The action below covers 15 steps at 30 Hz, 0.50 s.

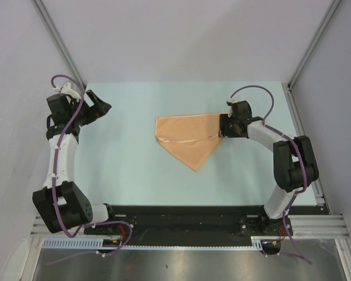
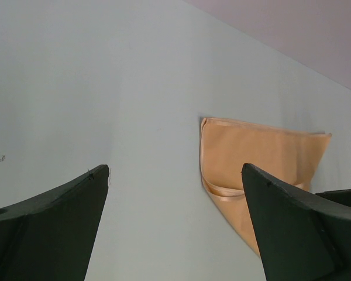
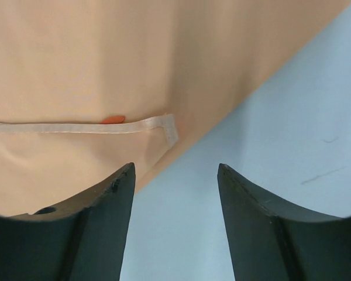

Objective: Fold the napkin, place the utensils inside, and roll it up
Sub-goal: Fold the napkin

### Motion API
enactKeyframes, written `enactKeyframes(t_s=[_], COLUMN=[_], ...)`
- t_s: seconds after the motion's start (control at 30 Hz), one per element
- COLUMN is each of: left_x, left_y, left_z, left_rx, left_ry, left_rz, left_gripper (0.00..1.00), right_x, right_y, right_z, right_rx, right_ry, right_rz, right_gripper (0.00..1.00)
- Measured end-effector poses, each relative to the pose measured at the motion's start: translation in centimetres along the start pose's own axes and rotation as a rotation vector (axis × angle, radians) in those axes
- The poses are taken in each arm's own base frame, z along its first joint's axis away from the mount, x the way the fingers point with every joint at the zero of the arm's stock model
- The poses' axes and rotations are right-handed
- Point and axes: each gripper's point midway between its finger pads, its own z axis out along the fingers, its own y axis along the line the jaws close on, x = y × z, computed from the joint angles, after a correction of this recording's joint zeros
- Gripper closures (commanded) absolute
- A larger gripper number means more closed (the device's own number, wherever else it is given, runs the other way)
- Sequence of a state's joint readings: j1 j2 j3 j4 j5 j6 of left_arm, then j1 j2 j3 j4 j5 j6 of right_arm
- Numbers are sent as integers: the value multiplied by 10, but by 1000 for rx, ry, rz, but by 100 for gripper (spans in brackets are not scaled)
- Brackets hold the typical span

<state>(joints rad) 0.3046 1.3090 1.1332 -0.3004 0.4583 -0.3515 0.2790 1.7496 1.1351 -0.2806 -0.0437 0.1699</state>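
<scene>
Judging by how the napkin [image 1: 190, 143] lies, I put the task about halfway. It sits on the table [image 1: 128, 170] near the centre, already folded into a rough triangle with its long edge away from me and its point toward my bases. A hem [image 3: 76, 127] runs across the top layer.

My right gripper [image 3: 175, 170] hovers over the napkin's right corner. Its jaws stand apart with nothing between them; only cloth edge and bare table show in the gap. Just above the hem in that wrist view, a small orange-red sliver peeks out from under the fold. I take it for the tip of the utensil [image 3: 112, 119], tucked inside the cloth. The rest of it is hidden, so I cannot say how it lies or whether more than one piece is in there.

My left gripper [image 1: 99, 105] is spread wide and holds nothing. It sits far off at the table's left, well apart from the napkin.

So the fold looks done and the utensil seems to be inside. The roll is what remains: the cloth lies flat with no turn in it yet. I expect that step to need a firm pinch on one edge, taken without dragging the utensil out of its pocket.
</scene>
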Motion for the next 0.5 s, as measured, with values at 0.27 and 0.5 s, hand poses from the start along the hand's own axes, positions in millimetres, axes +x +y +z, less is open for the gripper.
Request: enactKeyframes(t_s=[0.27, 0.5], left_x=[0, 1], left_y=[-2, -3], left_z=[0, 1], left_rx=[9, 16], left_ry=[3, 7], left_rz=[-7, -9], left_gripper=[0, 0], right_x=[-17, -13], right_y=[-3, -26], right_z=[-27, -25], right_rx=[-25, -14], right_ry=[-81, -73], right_rz=[27, 142], right_gripper=[36, 30])
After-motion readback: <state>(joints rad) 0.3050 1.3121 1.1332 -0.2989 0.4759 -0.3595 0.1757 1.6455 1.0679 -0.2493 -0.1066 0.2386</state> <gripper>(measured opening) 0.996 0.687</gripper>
